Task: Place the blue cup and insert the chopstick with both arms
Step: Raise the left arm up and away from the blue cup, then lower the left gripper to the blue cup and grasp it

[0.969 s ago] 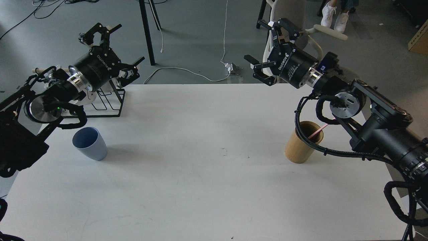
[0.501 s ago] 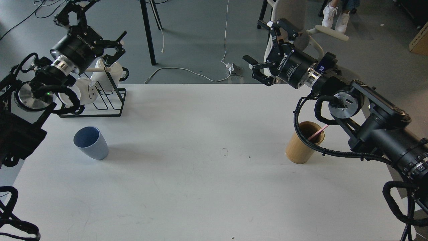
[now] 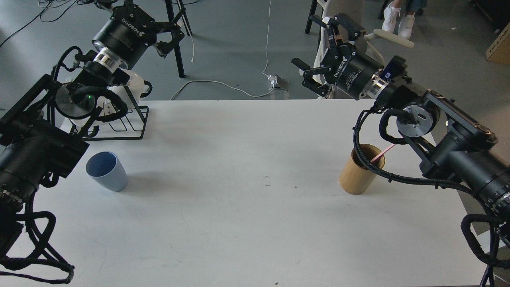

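Both grippers, left [image 3: 157, 18] and right [image 3: 318, 50], spread wide, holding nothing, raised beyond table [image 3: 255, 223] far edge. Blue cup [image 3: 106, 171] near left edge; chopstick [image 3: 381, 153] in wooden holder [image 3: 360, 169] near right. Bare middle between.

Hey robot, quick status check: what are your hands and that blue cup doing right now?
Left gripper open, empty. Right gripper open, empty. Blue cup upright, untouched; chopstick in wooden holder. Nothing in the way.

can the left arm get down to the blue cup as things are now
Probably yes: the blue cup stands upright with bare table around it, and the open left gripper holds nothing.
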Action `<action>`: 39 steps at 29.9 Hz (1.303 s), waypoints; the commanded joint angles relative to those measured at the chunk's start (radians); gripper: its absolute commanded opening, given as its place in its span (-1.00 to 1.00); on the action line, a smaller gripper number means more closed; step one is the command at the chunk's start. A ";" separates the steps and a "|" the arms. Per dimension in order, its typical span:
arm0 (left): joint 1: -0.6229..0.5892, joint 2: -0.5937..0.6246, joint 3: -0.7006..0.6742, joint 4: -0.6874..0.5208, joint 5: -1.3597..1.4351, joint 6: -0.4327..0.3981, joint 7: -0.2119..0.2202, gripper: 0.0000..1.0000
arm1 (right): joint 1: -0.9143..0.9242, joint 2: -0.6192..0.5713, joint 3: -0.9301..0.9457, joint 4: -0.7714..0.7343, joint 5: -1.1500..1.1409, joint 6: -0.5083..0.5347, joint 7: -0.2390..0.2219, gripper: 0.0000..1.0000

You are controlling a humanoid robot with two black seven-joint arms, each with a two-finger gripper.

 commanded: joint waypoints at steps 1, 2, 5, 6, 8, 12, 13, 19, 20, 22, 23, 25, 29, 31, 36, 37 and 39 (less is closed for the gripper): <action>-0.071 0.167 0.138 -0.144 0.155 0.000 -0.068 1.00 | 0.000 -0.005 0.003 0.007 -0.001 0.000 0.000 0.98; -0.112 0.223 0.214 -0.180 0.194 0.000 -0.126 1.00 | 0.000 -0.010 0.003 0.007 -0.001 0.000 0.000 0.98; -0.261 0.356 0.466 -0.218 0.284 0.000 -0.278 1.00 | 0.000 -0.015 0.003 0.007 -0.001 0.000 0.000 0.98; -0.307 0.385 0.530 -0.221 0.319 0.000 -0.306 1.00 | 0.000 -0.015 0.003 0.007 -0.001 0.000 0.000 0.98; -0.394 0.448 0.646 -0.223 0.422 0.000 -0.347 1.00 | 0.000 -0.015 0.003 0.007 -0.001 0.000 0.000 0.98; -0.462 0.579 0.746 -0.224 0.705 0.000 -0.432 0.97 | -0.003 -0.016 0.003 0.005 -0.001 0.000 0.001 0.98; -0.464 0.603 0.756 -0.226 0.790 0.000 -0.459 0.96 | -0.005 -0.016 0.003 0.004 -0.002 0.000 0.000 0.98; -0.453 0.738 0.824 -0.315 1.010 0.000 -0.506 0.84 | -0.017 -0.028 0.004 -0.001 -0.002 0.000 0.001 0.98; -0.451 0.766 0.835 -0.332 1.010 0.000 -0.506 0.84 | -0.019 -0.033 0.003 -0.001 -0.002 0.000 0.001 0.98; -0.451 0.801 0.855 -0.336 1.008 0.000 -0.506 0.83 | -0.019 -0.035 0.004 -0.003 -0.002 0.000 0.001 0.98; -0.451 0.810 0.855 -0.333 1.007 0.000 -0.506 0.81 | -0.019 -0.035 0.004 -0.003 -0.002 0.000 0.001 0.98; -0.439 0.818 0.856 -0.327 0.993 0.000 -0.506 0.80 | -0.019 -0.036 0.004 -0.003 -0.002 0.000 0.001 0.98; -0.378 0.806 0.853 -0.263 0.949 0.000 -0.506 1.00 | -0.019 -0.036 0.006 -0.003 -0.002 0.000 0.003 0.98; -0.347 0.806 0.865 -0.255 0.965 0.000 -0.506 1.00 | -0.020 -0.036 0.004 -0.003 -0.002 0.000 0.003 0.98; -0.260 0.795 0.875 -0.243 1.267 0.053 -0.506 0.95 | -0.025 -0.036 0.006 -0.003 -0.002 0.000 0.003 0.98; -0.238 0.782 0.875 -0.240 1.324 0.114 -0.506 0.94 | -0.025 -0.036 0.006 -0.003 -0.002 0.000 0.003 0.98; -0.168 0.759 0.882 -0.229 1.364 0.214 -0.506 0.93 | -0.025 -0.038 0.006 -0.003 -0.002 0.000 0.003 0.98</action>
